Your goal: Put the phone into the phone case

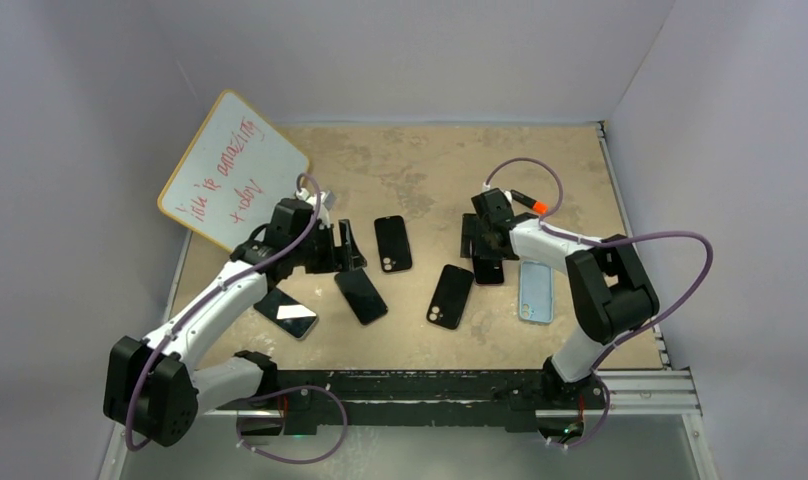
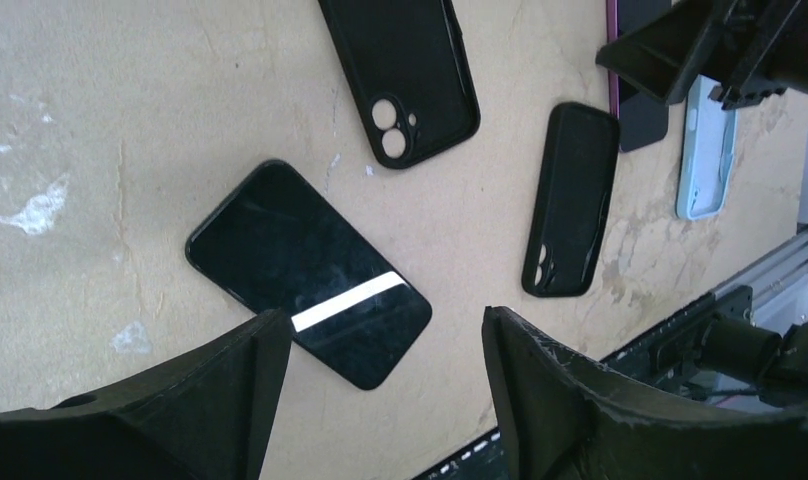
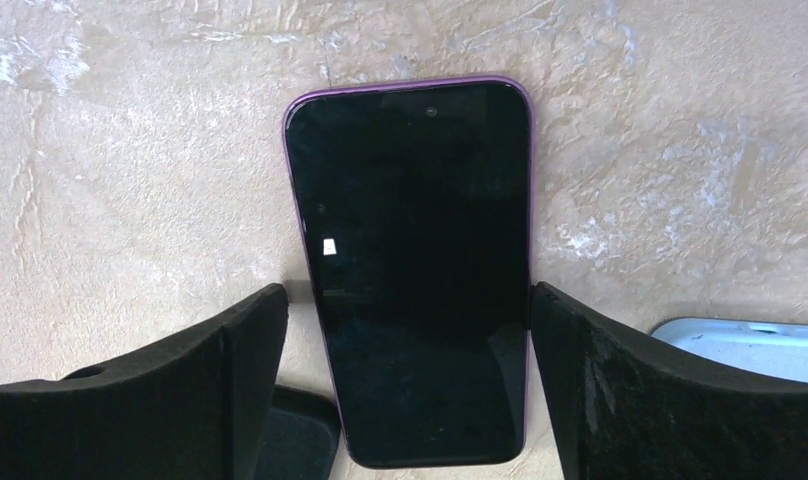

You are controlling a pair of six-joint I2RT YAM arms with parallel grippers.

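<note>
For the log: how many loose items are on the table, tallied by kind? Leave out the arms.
Phones: 3 (black phone, shiny phone, purple phone)
Phone cases: 3 (far black case, near black case, light blue case)
Whiteboard: 1
Marker: 1
Total: 8

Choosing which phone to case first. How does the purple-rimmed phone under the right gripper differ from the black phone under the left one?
Edge: the purple-rimmed phone has a purple rim; the black phone is black all round.
Placement: the purple-rimmed phone sits squarely between the fingers of the open right gripper; the black phone lies mostly ahead of the open left gripper, with only one end in the gap.
Both lie flat, screens up and dark.
</note>
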